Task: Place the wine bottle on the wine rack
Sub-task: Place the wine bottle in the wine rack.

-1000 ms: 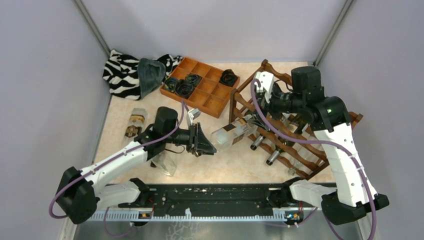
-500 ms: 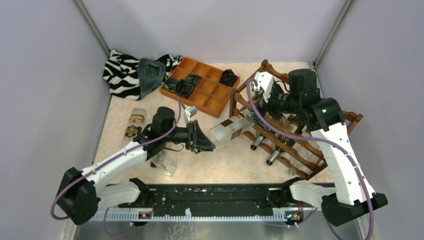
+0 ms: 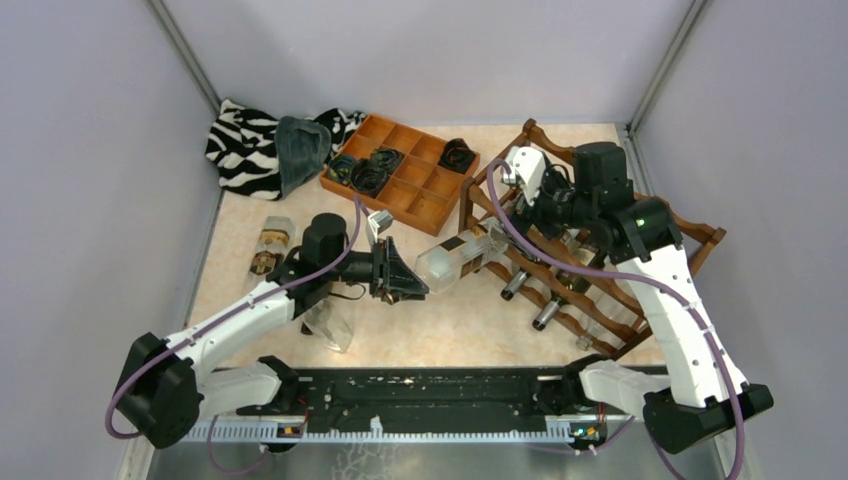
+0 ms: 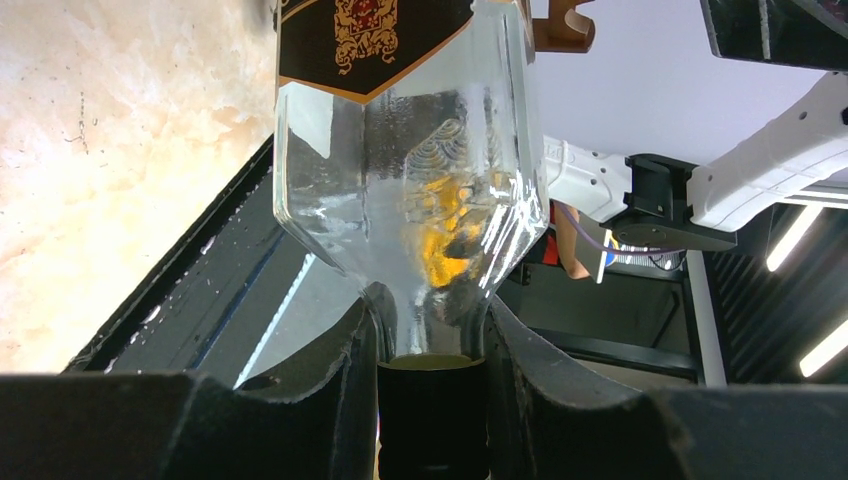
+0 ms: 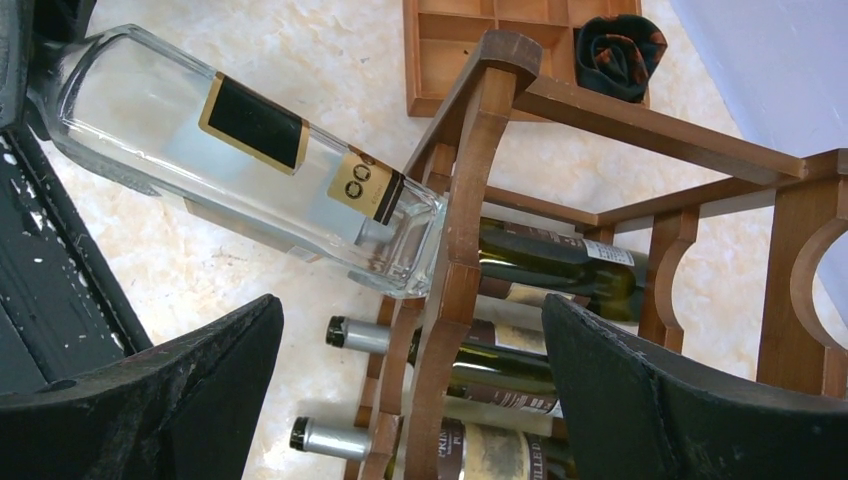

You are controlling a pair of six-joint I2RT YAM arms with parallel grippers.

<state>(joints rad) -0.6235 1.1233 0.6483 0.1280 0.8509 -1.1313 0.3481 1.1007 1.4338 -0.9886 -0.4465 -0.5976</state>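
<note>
A zebra cloth (image 3: 240, 150) is lying in the far left corner w/ a grey cloth (image 3: 300, 148) on it. An orange tray (image 3: 425, 205) is sitting beside them, holding a few black rolls (image 3: 368, 177). A bottle (image 3: 270, 245) is lying on the table (image 3: 450, 330) by the left wall.

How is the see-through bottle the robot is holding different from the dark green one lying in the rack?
The see-through bottle is clear glass with flat sides. The dark green bottle is dark and looks round. The see-through bottle is gripped at its neck by the left gripper, with its base just reaching the wine rack. The dark green bottle lies inside the rack. Both have labels.
</note>
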